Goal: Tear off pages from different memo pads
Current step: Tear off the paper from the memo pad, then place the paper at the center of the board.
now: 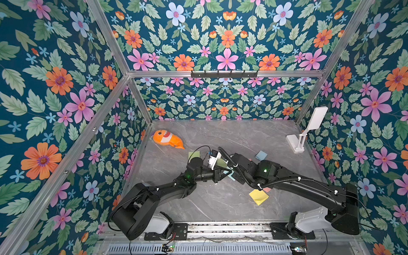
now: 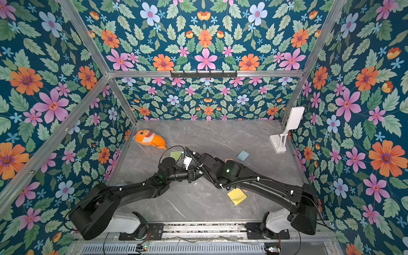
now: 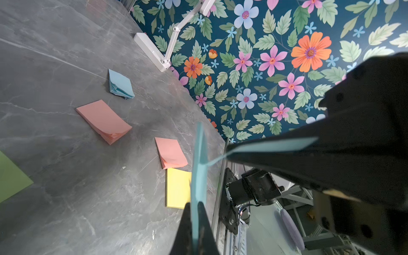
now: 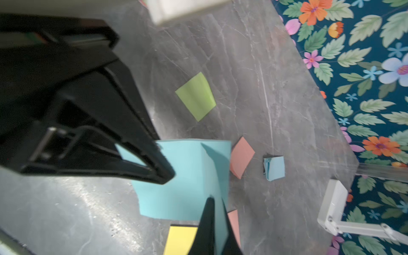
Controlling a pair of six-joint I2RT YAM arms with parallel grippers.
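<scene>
Left gripper [image 3: 195,212] and right gripper [image 4: 215,214] both clamped on one teal memo pad [image 4: 181,176], held above table [image 1: 220,136] centre, opened in a V. Likely so pulling apart tears a sheet free.

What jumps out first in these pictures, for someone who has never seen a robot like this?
Loud floral wallpaper on the walls around the grey table grabs the eye first. Then two black arms meet at mid-table, the left pincer and the right pincer both shut on the same light blue paper. An orange plush fish lies in the far left corner.
</scene>
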